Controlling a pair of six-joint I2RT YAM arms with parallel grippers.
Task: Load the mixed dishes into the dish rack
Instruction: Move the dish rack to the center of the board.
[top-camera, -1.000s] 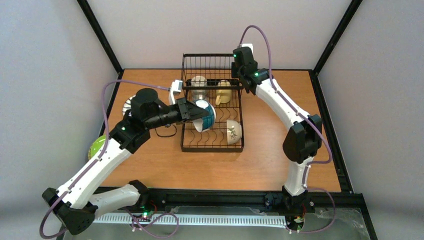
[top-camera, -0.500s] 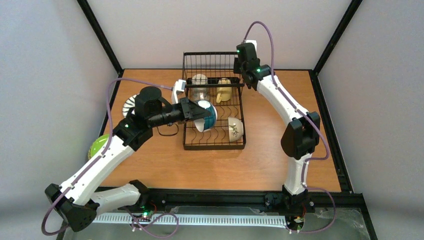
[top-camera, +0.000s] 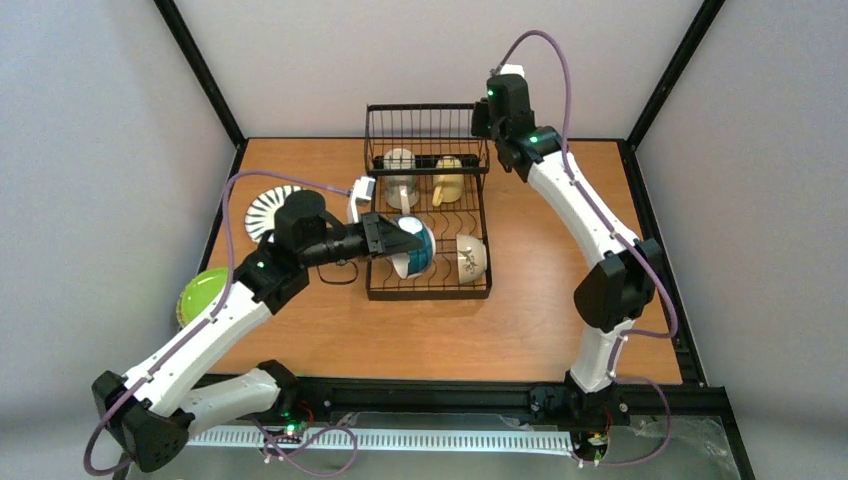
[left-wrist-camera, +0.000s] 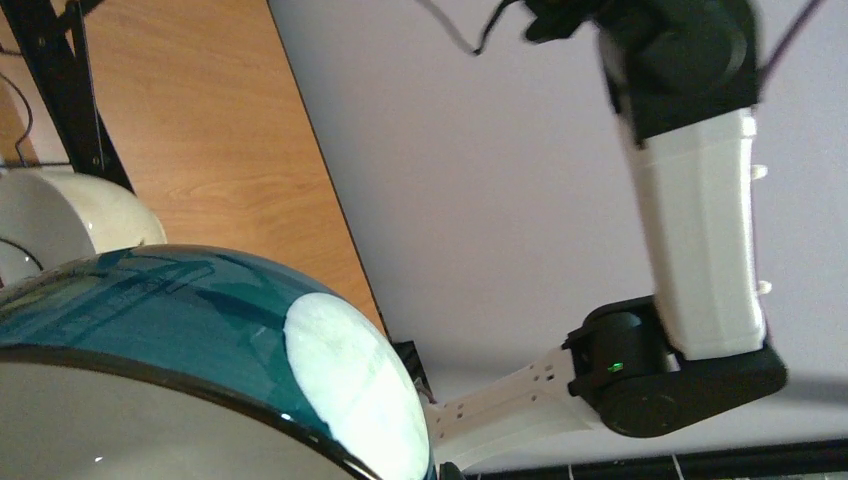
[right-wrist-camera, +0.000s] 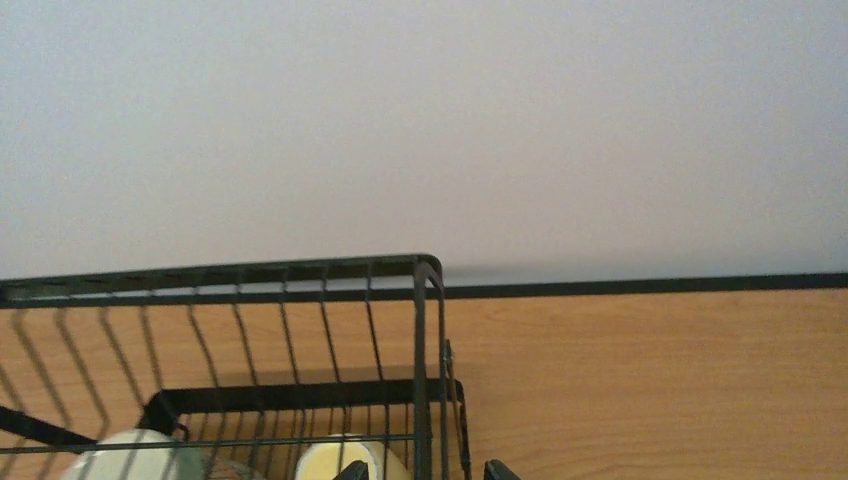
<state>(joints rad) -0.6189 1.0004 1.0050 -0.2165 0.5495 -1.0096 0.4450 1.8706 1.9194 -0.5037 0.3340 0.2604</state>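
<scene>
black wire dish rack (top-camera: 425, 128) on worktop (top-camera: 540, 320), tall basket end at back. cream mug (top-camera: 399, 166) and yellow mug (top-camera: 447, 182) side by side at rack's back end. cream bowl (top-camera: 468, 258) on its side in rack's front-right slots. teal-and-white bowl (top-camera: 417, 248) tilted over rack's front-left, clamped in left tool (top-camera: 400, 238). striped plate (top-camera: 265, 208) and lime-green plate (top-camera: 203, 293) lie flat, left of rack.

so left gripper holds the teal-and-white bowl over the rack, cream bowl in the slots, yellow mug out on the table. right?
No. The yellow mug sits in the basket end of the dish rack, beside the cream mug; the top external view shows it. The rest stands: left gripper holds the teal-and-white bowl over the rack, cream bowl in the slots.
</scene>
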